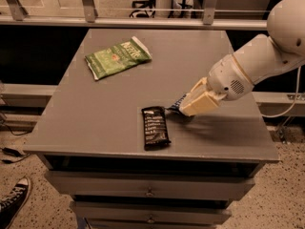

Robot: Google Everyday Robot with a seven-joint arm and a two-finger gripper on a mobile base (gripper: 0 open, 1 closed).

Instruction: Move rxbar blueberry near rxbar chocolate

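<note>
1. The gripper (pixel 187 109) is low over the right half of the grey table (pixel 95 113), near the front edge. It reaches in from the right on a thick white arm (pixel 259 61).
2. Its cream-coloured fingers (pixel 199 100) are about half open and opening around the blue bar (pixel 175 104). Only the bar's dark blue end shows, poking out to the left of the fingertips; the rest is hidden by the gripper.
3. The blue bar sits right at the table surface. I cannot tell whether it touches the top or hangs just above it.
4. The black bar (pixel 155 127) lies flat on the table, just left of and slightly in front of the blue bar. Its long side runs roughly front to back, and lines of white print face up.
5. The blue end is just beside the black bar's upper right corner. I cannot tell whether the two touch.
6. A green chip bag (pixel 118 57) lies flat towards the back left of the table, well apart from both bars.
7. Below the tabletop there are drawers (pixel 147 185), and a dark sneaker (pixel 13 202) shows on the floor at the lower left.
</note>
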